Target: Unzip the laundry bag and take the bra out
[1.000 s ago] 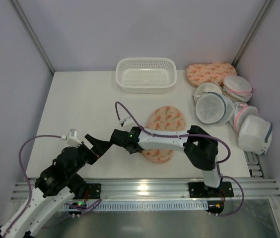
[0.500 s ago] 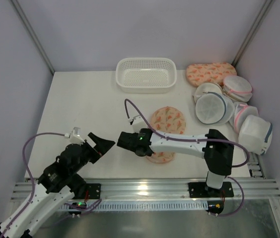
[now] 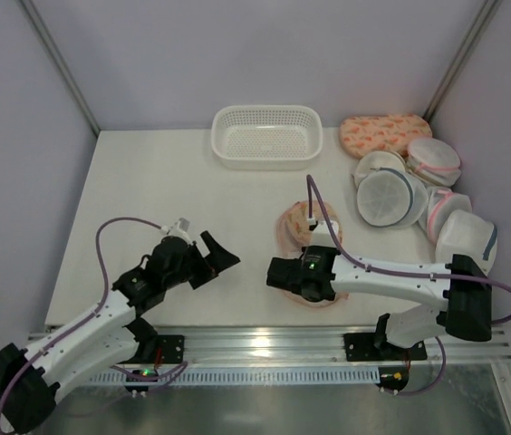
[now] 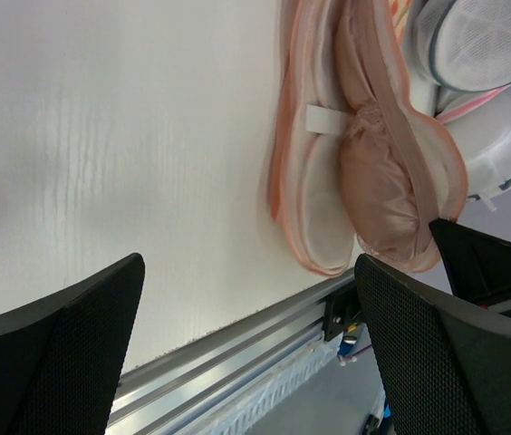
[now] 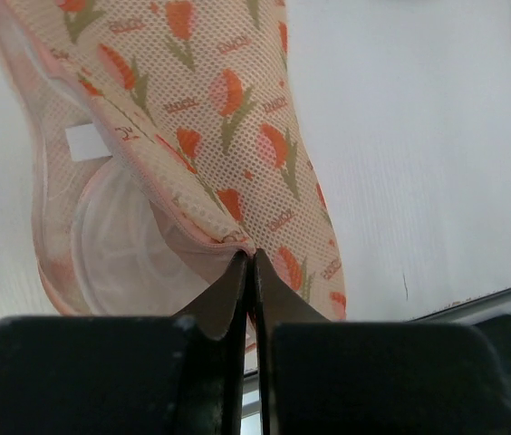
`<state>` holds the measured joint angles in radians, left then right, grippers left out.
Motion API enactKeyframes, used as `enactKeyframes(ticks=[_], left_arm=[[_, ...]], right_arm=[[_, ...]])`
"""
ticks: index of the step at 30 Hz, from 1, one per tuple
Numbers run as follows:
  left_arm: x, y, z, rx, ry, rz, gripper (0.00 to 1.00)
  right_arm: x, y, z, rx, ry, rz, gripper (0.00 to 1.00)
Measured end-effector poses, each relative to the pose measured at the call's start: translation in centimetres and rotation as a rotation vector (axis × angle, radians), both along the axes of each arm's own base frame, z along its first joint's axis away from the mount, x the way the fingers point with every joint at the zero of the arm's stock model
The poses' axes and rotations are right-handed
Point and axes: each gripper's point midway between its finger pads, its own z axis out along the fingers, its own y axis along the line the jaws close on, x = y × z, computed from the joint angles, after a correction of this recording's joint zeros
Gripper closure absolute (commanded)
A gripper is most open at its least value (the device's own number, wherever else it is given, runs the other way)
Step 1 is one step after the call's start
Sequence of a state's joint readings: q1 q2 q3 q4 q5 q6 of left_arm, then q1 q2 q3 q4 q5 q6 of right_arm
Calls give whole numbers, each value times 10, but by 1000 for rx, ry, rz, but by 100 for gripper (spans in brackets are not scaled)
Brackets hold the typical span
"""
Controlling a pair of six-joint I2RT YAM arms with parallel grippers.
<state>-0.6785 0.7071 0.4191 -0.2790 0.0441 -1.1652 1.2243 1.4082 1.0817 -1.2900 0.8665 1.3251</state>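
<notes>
Two arms on two very different jobs here, so this is how we read it. The right fingers point(image 5: 224, 294) are pinched fully together on the pink zipper edging of the laundry bag point(image 3: 303, 225). They grip the rim of the upper flap and hold it up off the lower half, so the mouth gapes toward the left side of the bench point(image 3: 147, 181). The left fingers point(image 4: 56, 353) are spread as wide as they go, holding nothing, low over bare bench, with that mouth off to their right. The bit the next move hangs on, we reckon, is that the bra point(image 4: 382, 190) lies ahead and to the right of the left fingers. It's near them but apart, with a stretch of bare surface in between. The bag's long axis runs far-to-near across the left arm's line of approach. The bra lies along that same axis, so the left arm would meet it side-on. That arm is free and to the left of the opening, while the right one is busy with the flap. Looks-wise, the bag is padded and peanut-shaped, cream-peach mesh with an orange-red flower print and a small white tab inside. The bra is soft dusty pink, one rounded cup bulging out between the two shells with a band across it, tucked inside the bag and not out yet. We'd guess it's floppy, so the nearest cup edge seems the spot to pinch.
</notes>
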Motion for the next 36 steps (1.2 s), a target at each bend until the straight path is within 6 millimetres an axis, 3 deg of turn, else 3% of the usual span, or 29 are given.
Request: enactKeyframes(ticks=[5, 8, 10, 13, 20, 22, 25, 30, 36], left_arm=[[9, -22, -19, 26, 63, -71, 1], [14, -35, -17, 4, 53, -97, 1], [17, -43, -12, -16, 35, -114, 1], [20, -50, -5, -40, 11, -131, 1], [21, -52, 4, -61, -16, -133, 1], [20, -52, 9, -71, -31, -133, 1], [20, -50, 20, -90, -62, -128, 0], [18, -47, 28, -99, -81, -121, 0], [17, -46, 27, -97, -80, -120, 1]], right_arm=[[-11, -27, -11, 59, -22, -69, 96], [-16, -32, -20, 160, -28, -43, 96], [-19, -26, -28, 236, -23, -4, 93], [-21, -14, -38, 308, -7, 46, 70], [-18, 11, -45, 338, 19, 120, 69], [-18, 15, -48, 333, 24, 130, 72], [-17, 18, -52, 318, 33, 138, 95], [-16, 10, -51, 296, 26, 70, 96], [-19, -28, -37, 343, -57, -148, 97]])
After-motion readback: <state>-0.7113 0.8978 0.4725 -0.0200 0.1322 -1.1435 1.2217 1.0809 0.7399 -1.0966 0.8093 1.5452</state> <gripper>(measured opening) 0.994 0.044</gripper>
